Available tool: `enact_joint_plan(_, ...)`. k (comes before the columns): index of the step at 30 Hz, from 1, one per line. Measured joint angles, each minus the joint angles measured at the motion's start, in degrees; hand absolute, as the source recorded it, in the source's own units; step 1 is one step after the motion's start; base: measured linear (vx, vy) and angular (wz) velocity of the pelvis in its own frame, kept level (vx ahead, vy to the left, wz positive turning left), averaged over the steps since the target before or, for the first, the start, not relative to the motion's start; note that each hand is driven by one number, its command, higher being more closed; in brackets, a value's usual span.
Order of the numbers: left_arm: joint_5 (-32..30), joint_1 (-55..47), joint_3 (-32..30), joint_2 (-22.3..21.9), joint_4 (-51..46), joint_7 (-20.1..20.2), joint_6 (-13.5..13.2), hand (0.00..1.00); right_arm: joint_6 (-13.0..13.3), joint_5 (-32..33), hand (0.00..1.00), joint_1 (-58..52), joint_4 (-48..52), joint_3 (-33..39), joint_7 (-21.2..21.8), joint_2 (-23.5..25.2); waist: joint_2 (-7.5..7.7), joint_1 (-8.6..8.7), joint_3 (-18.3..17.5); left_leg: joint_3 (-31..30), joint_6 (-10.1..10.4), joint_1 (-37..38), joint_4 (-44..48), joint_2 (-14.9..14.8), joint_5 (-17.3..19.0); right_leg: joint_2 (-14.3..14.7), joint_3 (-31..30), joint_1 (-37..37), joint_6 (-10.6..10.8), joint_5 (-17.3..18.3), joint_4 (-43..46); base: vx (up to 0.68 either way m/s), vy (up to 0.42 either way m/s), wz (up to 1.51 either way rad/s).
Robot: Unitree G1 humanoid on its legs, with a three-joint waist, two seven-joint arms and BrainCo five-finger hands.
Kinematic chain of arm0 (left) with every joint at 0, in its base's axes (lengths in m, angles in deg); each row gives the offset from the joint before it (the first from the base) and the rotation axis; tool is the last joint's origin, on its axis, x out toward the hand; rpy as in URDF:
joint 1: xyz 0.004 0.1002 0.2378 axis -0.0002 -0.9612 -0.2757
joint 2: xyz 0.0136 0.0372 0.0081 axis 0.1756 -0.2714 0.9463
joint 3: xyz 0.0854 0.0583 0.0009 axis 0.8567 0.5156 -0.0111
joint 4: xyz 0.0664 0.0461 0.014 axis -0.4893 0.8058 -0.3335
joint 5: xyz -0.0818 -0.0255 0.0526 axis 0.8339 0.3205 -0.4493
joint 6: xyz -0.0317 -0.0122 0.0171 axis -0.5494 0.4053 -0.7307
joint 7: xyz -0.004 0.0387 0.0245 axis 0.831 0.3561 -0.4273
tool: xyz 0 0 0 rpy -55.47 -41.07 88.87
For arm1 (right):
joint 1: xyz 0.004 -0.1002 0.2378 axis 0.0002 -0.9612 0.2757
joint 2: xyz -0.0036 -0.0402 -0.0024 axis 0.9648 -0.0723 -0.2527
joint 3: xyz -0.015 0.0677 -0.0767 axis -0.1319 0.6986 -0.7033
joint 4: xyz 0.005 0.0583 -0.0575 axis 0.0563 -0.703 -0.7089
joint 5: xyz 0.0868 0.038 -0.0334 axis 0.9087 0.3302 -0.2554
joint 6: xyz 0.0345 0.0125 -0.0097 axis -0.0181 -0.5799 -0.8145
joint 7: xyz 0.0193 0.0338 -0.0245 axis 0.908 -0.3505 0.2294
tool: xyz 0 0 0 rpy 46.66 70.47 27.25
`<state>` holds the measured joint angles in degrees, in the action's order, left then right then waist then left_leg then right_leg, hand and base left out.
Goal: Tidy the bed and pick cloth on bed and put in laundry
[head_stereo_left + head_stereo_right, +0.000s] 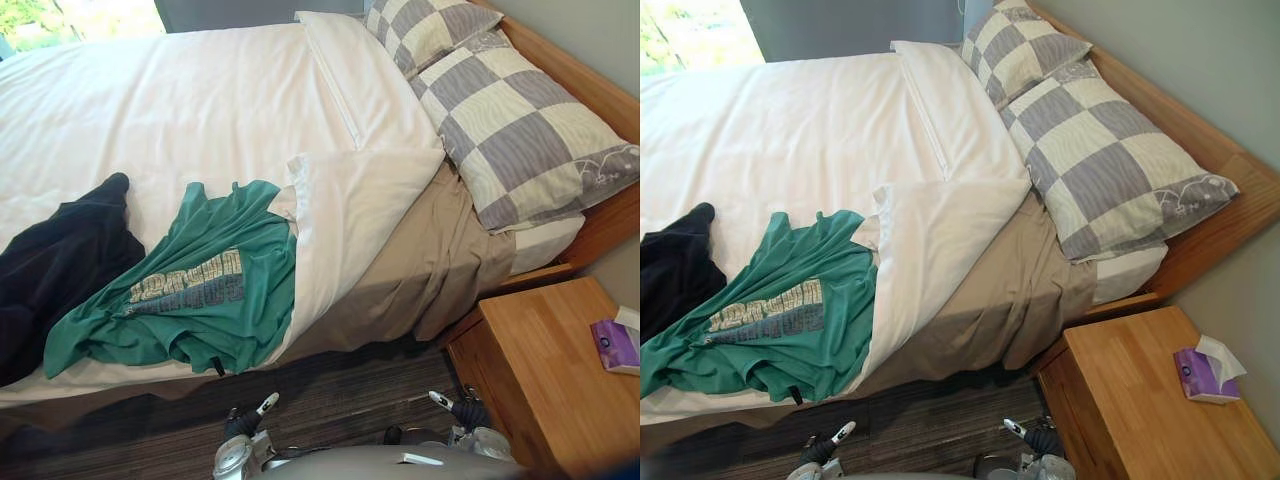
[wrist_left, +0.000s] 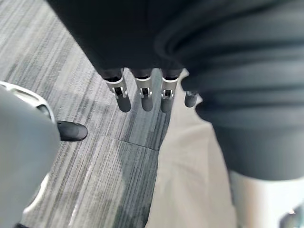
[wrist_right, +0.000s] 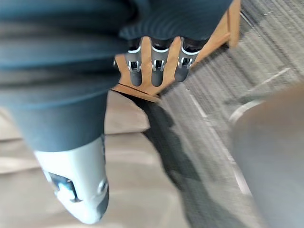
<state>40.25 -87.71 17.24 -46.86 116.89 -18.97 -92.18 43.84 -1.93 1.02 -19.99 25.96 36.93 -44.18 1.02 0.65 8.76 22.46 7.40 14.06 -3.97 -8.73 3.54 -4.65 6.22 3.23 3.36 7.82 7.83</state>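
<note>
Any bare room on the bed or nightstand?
Free: the white duvet between the clothes and the far edge; most of the nightstand beside the tissue box. Crowded: near edge under green T-shirt and black garment; head end under checked pillows.

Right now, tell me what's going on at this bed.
Nothing is being handled yet. The robot stands at the bedside with its left hand and right hand open and low over the carpet, holding nothing. A green T-shirt and a dark garment lie on the white duvet, whose near corner is folded back off the tan sheet. So the bed is untidied and both clothes are unpicked.
</note>
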Motion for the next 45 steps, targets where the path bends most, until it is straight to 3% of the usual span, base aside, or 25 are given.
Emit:
enact_joint_plan(4, -0.1, -1.7, 0.0, 0.7, -2.3, 1.2, -0.2, 0.0, 0.6, -0.3, 0.0, -2.2, 21.7, 8.5, -1.5, -2.4, 0.14, 0.53, -0.4, 1.2, 0.0, -0.1, 0.1, 0.9, 0.0, -0.9, -0.5, 0.3, 0.7, -0.5, -1.3, 0.02, 0.038, -0.06)
enact_joint_plan(6, -0.1, -2.6, 0.4, 1.3, -2.4, 1.7, -0.3, 0.0, 1.2, -0.7, 0.0, -1.2, 26.8, 11.6, -2.2, -5.0, 0.11, 0.71, -1.1, 1.0, 0.0, -0.3, 0.1, 0.9, 0.0, -0.8, -0.5, 0.4, 0.7, -0.6, -1.8, -0.01, 0.0, 0.02)
enact_joint_plan(13, -0.1, -4.9, 3.2, 2.9, -1.5, 2.2, -0.3, 0.0, 1.9, -8.1, 0.0, 7.4, 31.7, 15.9, -5.2, -15.2, -1.48, 1.81, -2.8, -1.5, -0.1, -2.1, 0.1, 0.7, -0.1, -0.5, 1.2, 1.2, 0.6, -1.9, -4.3, -0.05, -0.022, 0.16)
enact_joint_plan(19, -0.1, -5.0, 5.7, 5.0, -1.6, 2.2, -0.7, 0.0, 1.9, -18.8, 0.0, 18.4, 35.9, 6.1, -6.4, -22.8, -1.82, 1.73, -2.7, -5.9, -0.9, -5.5, -0.2, 0.8, -1.3, -0.3, 4.5, 0.1, 0.0, -3.1, -5.5, -0.07, -0.023, 0.31)
enact_joint_plan(24, -0.8, -4.5, 8.2, 5.6, -1.7, 2.2, -0.8, 0.0, 1.9, -26.6, 0.0, 30.8, 35.3, -4.2, -6.2, -26.0, -2.09, 0.74, 0.4, -9.2, -1.4, -8.6, -0.4, 1.0, -3.0, -0.3, 7.4, -1.0, -0.3, -4.1, -5.9, -0.06, -0.021, 0.3)
enact_joint_plan(29, -1.1, -3.5, 9.6, 6.3, -1.8, 2.1, -1.1, 0.0, 1.8, -29.7, 0.0, 41.9, 31.9, -9.8, -6.2, -28.2, -2.1, -0.4, 3.5, -11.0, -1.6, -13.2, 2.3, 0.9, -3.1, -0.5, 8.8, -3.4, -0.7, -5.1, -5.9, -0.05, -0.006, 0.19)
enact_joint_plan(38, -1.2, 0.3, 9.8, 7.2, -4.2, 1.9, -2.7, 0.0, 1.3, -32.2, 0.0, 62.4, 25.7, -16.3, -6.8, -38.6, -4.09, -0.32, 11.4, -12.1, -2.3, -22.5, 5.5, 0.9, -3.8, -1.0, 8.7, -12.0, -1.2, -6.2, -3.0, -0.05, 0.002, 0.04)
enact_joint_plan(45, -1.2, 4.8, 12.1, 10.3, -5.0, 1.8, -3.6, 0.0, 0.9, -32.2, 0.0, 73.8, 21.7, -21.7, -8.4, -41.7, -4.83, -0.6, 16.3, -13.6, -2.5, -30.9, 10.5, 0.7, -3.7, -1.7, 8.5, -19.2, -1.4, -6.1, 0.9, -0.05, 0.005, 0.09)
